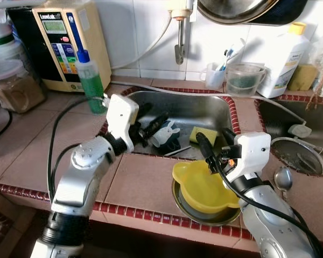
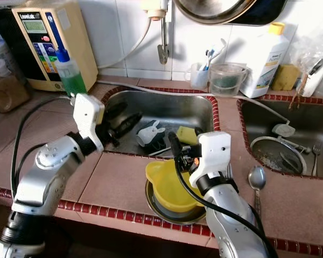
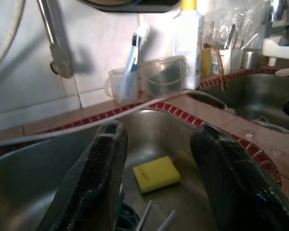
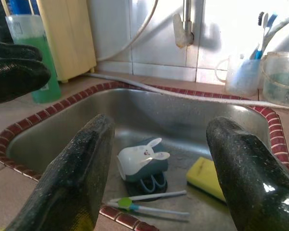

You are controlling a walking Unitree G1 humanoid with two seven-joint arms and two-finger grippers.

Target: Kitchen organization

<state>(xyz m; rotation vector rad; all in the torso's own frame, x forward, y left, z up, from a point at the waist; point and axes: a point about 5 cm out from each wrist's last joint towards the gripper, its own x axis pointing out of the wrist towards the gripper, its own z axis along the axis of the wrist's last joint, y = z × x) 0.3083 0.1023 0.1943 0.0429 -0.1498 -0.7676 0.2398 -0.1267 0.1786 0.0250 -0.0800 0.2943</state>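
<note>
While both sets of fingers gape empty over the sink, the right gripper hovers beside the yellow bowl at the counter's front edge; a careless nudge could tip it off.

Sink basin: I see open steel floor along the back wall, toward 12 o'clock. Centre is taken by a white rabbit-shaped holder, with a toothbrush lying just in front of it. Yellow sponge blocks the right side at 4 o'clock. Green soap bottle stands on the rim at 10 o'clock. Faucet hangs over the back edge. Yellow bowl occupies the counter at 5 o'clock.
</note>
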